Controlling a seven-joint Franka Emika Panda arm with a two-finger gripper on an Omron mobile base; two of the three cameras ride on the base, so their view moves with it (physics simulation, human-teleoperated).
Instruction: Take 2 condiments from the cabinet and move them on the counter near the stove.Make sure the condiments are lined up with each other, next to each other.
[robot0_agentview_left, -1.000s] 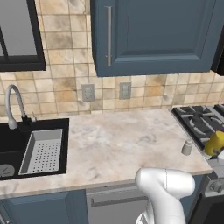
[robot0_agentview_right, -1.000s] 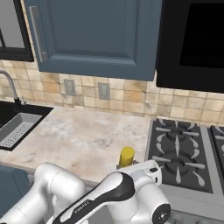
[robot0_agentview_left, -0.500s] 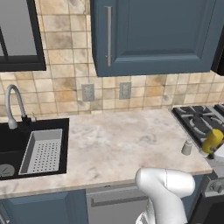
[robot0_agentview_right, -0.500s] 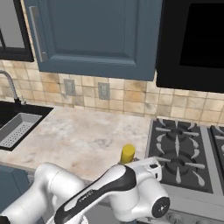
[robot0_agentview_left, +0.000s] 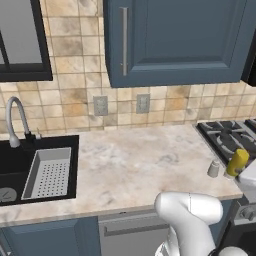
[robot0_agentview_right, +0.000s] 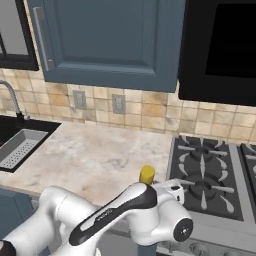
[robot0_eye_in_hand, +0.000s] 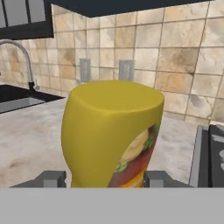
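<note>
Since a second ago the yellow bottle (robot0_agentview_left: 237, 162) has shifted left, closer to the shaker, and we still hold it pinched between our gripper's (robot0_eye_in_hand: 105, 178) two fingertips (robot0_eye_in_hand: 51, 178), just beside the grey-white shaker (robot0_agentview_left: 214, 169) at the counter's (robot0_agentview_left: 130, 165) stove-side end; we judge it should go down upright, level with the shaker; the stove (robot0_agentview_left: 225, 138) crowds one side, the front edge is near, open stone lies sinkward.

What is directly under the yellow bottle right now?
The yellow bottle sits between the gripper fingers above the counter edge beside the shaker. Its lower end is in view, but contact with the counter cannot be seen.
</note>
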